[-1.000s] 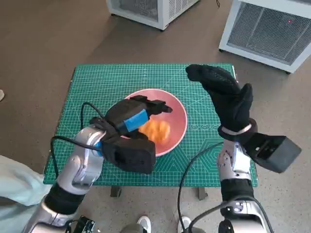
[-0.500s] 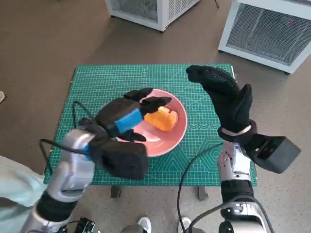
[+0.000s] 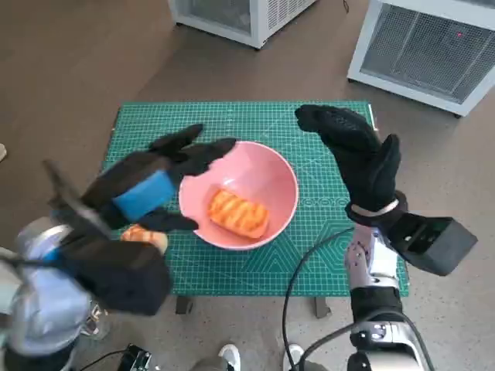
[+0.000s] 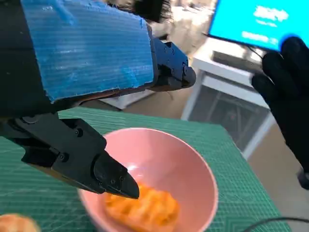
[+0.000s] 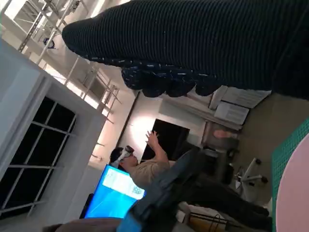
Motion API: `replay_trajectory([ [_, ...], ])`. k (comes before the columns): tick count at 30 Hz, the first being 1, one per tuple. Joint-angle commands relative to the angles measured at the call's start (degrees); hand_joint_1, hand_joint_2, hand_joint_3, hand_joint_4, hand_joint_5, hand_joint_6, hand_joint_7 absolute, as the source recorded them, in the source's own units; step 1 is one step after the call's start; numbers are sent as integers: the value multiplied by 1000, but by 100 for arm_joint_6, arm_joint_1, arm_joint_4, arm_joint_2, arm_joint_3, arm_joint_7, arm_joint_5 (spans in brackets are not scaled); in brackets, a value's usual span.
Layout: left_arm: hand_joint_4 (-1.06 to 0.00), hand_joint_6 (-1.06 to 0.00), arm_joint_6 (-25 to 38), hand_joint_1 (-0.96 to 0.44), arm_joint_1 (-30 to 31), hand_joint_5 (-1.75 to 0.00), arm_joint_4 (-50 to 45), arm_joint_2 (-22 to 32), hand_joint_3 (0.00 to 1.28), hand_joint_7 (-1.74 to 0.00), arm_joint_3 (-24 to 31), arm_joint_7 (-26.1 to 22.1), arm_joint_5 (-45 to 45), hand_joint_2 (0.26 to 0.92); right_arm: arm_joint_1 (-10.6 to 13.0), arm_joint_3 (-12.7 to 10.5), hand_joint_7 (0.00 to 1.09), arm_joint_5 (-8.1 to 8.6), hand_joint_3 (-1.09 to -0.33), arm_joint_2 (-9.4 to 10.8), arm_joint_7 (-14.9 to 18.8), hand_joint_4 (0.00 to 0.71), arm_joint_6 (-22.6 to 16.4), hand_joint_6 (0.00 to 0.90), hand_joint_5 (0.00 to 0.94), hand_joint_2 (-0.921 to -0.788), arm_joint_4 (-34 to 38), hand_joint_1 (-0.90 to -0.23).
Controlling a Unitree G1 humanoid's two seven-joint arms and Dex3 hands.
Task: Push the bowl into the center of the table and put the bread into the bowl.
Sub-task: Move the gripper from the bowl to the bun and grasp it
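Observation:
The pink bowl (image 3: 263, 174) sits near the middle of the green cutting mat (image 3: 232, 120), with an orange bread (image 3: 238, 213) lying inside it. The left wrist view shows that bowl (image 4: 183, 164) and its bread (image 4: 145, 209) too. My left hand (image 3: 158, 182) hovers raised to the left of the bowl, fingers spread and empty. A second orange bread (image 3: 144, 237) lies on the mat under that hand, and peeks in as a bread (image 4: 14, 224) in the left wrist view. My right hand (image 3: 357, 154) is held up flat and open to the right of the bowl.
Two white slatted units (image 3: 433, 42) stand on the floor beyond the table. The right wrist view shows a standing person (image 5: 145, 166) with a raised hand and a blue screen (image 5: 113, 191). Cables hang at the table's front edge.
My left hand has let go of the bread in the bowl, lifted and drawn back to the left. A second bread has come into sight on the mat. The right hand has held still.

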Motion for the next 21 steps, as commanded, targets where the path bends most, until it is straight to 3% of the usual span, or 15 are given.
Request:
replay_trajectory([
  [1,-59,-248,389,-138,351,0,-515,323,4,-20,459,-162,-99,763,101,17,624,36,-726,47,54,188,61,-1,3,-921,56,-708],
  [11,-76,-284,821,-106,925,-7,-1053,728,1,-32,879,-182,-7,757,29,7,624,48,-723,58,139,190,49,-1,4,-921,191,-706],
  [21,-160,-336,1121,-88,1348,-28,-1243,849,0,-45,702,-58,209,745,-42,-14,625,59,-723,29,224,188,78,-1,3,-921,249,-707],
])
